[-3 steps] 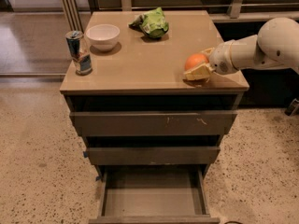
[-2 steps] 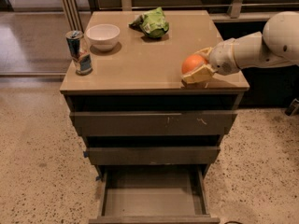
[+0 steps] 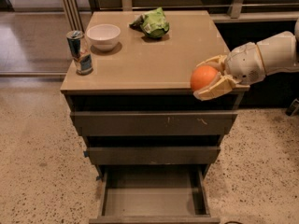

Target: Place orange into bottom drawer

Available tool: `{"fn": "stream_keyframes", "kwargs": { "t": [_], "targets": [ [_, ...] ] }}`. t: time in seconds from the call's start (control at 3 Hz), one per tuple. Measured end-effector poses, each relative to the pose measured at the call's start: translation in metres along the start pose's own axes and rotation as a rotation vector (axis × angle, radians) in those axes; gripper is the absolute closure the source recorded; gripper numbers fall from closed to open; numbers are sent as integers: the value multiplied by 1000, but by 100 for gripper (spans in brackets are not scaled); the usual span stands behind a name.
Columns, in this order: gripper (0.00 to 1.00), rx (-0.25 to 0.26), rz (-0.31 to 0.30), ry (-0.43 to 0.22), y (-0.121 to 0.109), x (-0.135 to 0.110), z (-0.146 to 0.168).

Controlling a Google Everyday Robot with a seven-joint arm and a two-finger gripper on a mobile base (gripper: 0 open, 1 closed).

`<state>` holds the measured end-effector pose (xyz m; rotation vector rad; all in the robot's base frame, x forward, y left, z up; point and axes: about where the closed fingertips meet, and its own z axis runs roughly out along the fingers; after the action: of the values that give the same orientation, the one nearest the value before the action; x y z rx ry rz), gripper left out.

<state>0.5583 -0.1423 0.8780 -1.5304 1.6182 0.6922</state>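
My gripper [image 3: 208, 77] comes in from the right on a white arm and is shut on the orange [image 3: 203, 77], a round bright-orange fruit. It holds the orange in the air at the front right edge of the cabinet top [image 3: 154, 55], above the drawers. The bottom drawer [image 3: 152, 197] is pulled out at the foot of the cabinet, with a bare grey floor and nothing in it. It lies well below and to the left of the orange.
On the cabinet top stand a white bowl [image 3: 103, 35], a drink can [image 3: 79, 51] at the left edge and a green snack bag [image 3: 153, 23] at the back. The top drawer [image 3: 154, 122] and middle drawer [image 3: 154, 155] stick out slightly. Speckled floor surrounds the cabinet.
My gripper has lifted the orange off the cabinet top and carried it forward to the front right edge. The other objects have not moved.
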Motion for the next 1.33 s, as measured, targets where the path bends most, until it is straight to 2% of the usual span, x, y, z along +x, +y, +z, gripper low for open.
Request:
{"fn": "stream_keyframes", "kwargs": {
  "t": [0.33,0.67,1.0,1.33],
  "targets": [
    [100,-11,0,3,2,0,2],
    [100,-2,-1,27,9,20,14],
    [100,24,29,18,39,62,32],
    [100,5,73,20,86,121,64]
  ]
}}
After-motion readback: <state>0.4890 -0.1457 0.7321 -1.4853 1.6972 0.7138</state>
